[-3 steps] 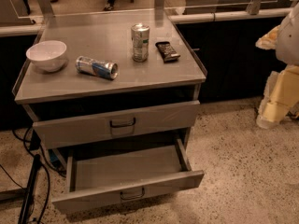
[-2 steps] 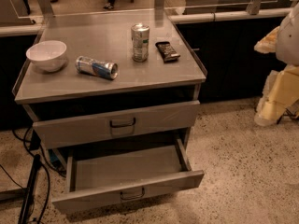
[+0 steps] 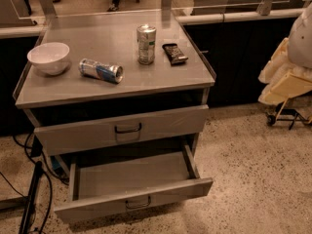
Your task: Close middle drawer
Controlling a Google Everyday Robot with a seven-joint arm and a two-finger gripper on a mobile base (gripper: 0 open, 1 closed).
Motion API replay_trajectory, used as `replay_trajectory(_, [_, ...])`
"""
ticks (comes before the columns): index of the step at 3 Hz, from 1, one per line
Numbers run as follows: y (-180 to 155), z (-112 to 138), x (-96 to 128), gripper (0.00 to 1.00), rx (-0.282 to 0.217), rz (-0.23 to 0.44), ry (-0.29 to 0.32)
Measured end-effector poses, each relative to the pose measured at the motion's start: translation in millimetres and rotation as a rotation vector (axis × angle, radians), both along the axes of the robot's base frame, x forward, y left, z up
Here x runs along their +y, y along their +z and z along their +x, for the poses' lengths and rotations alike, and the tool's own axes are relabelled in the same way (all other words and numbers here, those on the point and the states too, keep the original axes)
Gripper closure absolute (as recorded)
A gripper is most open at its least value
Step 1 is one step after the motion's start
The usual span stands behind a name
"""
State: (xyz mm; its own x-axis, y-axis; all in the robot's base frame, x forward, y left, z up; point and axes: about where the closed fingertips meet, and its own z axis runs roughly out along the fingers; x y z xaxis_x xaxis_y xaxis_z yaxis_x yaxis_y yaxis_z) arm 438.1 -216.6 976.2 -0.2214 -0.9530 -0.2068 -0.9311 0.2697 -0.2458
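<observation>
The gripper, at the right edge apart from the cabinet, is partly cut off; the middle drawer is hidden at its rear beneath the upper drawer.

No legible text, apparently.

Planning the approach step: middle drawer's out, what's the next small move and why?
Probably bring the gripper, now off at the right edge, down and left toward the front of the middle drawer. It stands pulled far out and nothing touches it, so contact must come before any push.
</observation>
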Motion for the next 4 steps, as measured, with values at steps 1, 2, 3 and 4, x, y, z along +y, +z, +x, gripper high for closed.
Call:
replay_trajectory(1, [0, 0, 0, 0.82, 0.0, 0.0, 0.0])
replay_trajectory(2, [0, 0, 0, 1.0, 0.0, 0.0, 0.0])
replay_trajectory(3, [0, 0, 0, 1.0, 0.0, 0.0, 0.0])
replay_trajectory(4, [-15, -7, 1, 1.0, -0.001, 0.017, -0.013])
